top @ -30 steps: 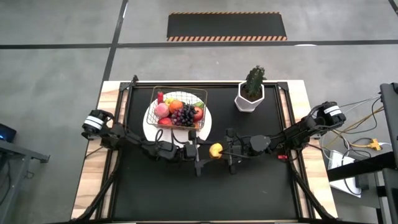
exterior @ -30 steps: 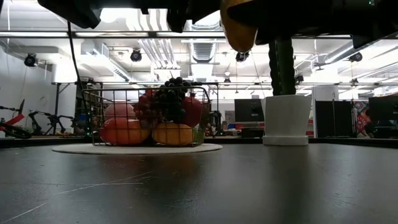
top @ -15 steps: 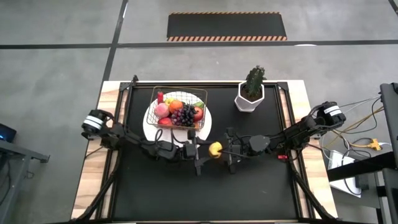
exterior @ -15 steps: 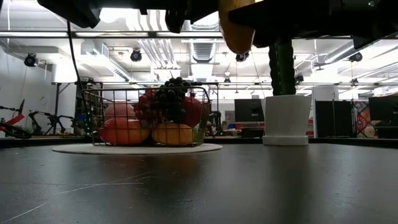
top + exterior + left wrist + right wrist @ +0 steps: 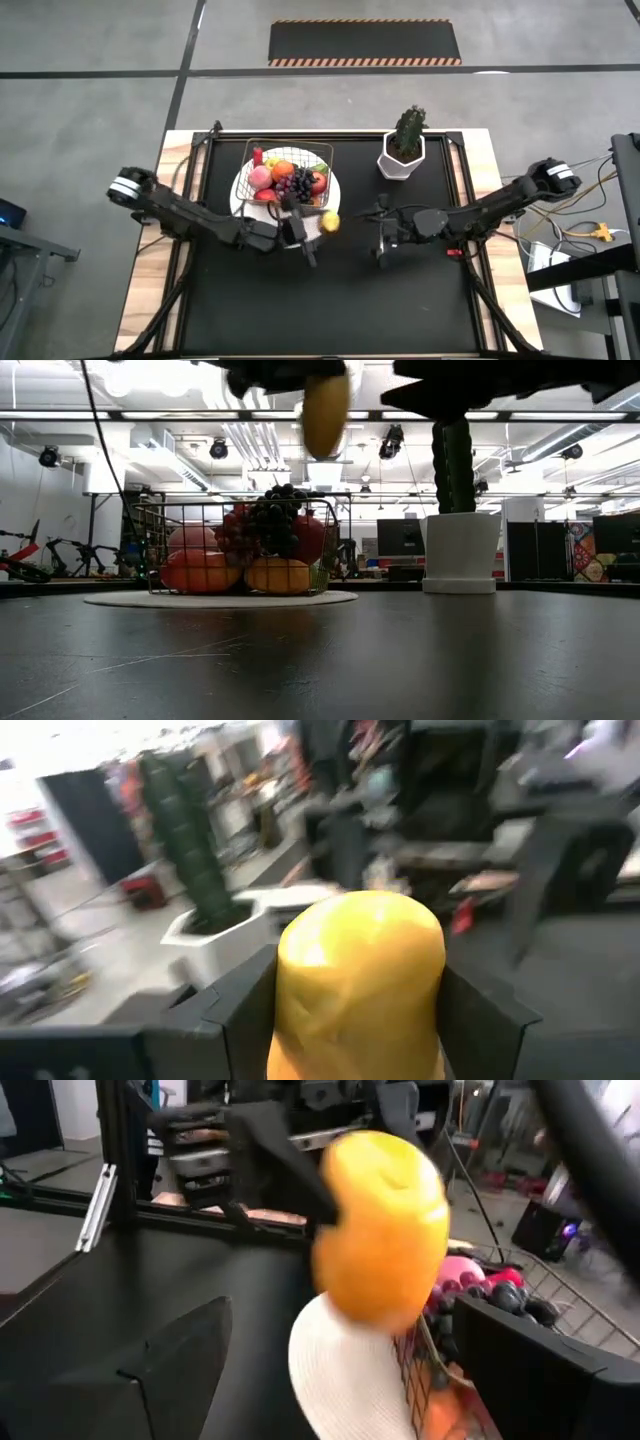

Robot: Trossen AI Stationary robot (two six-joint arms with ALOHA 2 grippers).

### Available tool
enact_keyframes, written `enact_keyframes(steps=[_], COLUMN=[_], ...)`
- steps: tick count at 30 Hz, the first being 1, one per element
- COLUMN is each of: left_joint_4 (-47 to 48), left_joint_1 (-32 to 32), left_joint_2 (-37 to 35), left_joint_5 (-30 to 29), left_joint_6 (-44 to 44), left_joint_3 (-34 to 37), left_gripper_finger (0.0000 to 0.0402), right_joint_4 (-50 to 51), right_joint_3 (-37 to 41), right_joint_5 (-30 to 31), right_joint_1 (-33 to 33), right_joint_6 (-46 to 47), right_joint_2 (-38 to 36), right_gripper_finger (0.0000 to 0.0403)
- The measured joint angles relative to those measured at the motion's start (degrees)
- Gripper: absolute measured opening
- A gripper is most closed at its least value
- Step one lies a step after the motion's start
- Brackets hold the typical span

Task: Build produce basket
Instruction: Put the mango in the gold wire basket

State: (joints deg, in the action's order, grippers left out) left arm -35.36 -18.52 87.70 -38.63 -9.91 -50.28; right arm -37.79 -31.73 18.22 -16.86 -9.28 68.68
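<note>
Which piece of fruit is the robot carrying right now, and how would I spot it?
Find the wire basket on the white plate. Just off its corner toward the table's middle, the left gripper holds a mango in the air. It is the only plain yellow fruit, and the only one outside the basket.

At the top centre of the frame a yellow mango hangs from a dark gripper, high above the black table. Left of centre, the wire basket of produce sits on a white plate. A potted cactus stands right of centre.
</note>
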Motion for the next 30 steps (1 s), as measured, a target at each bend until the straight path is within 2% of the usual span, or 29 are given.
enact_keyframes(steps=[7, 10, 17, 22, 24, 27, 30], left_joint_4=[23.1, 29.5, 31.8, 31.5, 31.7, 31.7, 31.5], left_joint_1=[1.6, 4.1, 13.7, 21.2, 24.0, 27.0, 28.6], left_joint_2=[-11.1, -15.2, -19.3, -19.1, -18.8, -18.7, -18.7], left_joint_5=[-16.1, -19.9, -20.5, -20.9, -21.1, -21.6, -22.0], left_joint_6=[0.6, 2.5, 4.4, 11.2, 18.1, 33.1, 37.8], left_joint_3=[0.1, 0.1, 2.3, 5.4, 7.0, 9.4, 11.1], left_gripper_finger=[0.0205, 0.0206, 0.0206, 0.0206, 0.0206, 0.0206, 0.0206], right_joint_4=[12.3, 15.3, 16.4, 16.5, 16.5, 16.5, 16.6], right_joint_3=[0.0, 0.0, 0.0, 0.0, 0.0, 0.0, 0.0], right_joint_5=[0.0, 0.0, 0.0, 0.0, 0.0, 0.0, 0.0], right_joint_1=[0.0, 0.0, 0.0, 0.0, 0.0, 0.0, 0.0], right_joint_6=[5.8, 7.0, 7.4, 7.3, 7.3, 7.3, 7.3], right_joint_2=[-8.0, -9.5, -9.3, -9.0, -9.0, -9.0, -9.0], right_gripper_finger=[0.0359, 0.0359, 0.0359, 0.0359, 0.0359, 0.0359, 0.0359])
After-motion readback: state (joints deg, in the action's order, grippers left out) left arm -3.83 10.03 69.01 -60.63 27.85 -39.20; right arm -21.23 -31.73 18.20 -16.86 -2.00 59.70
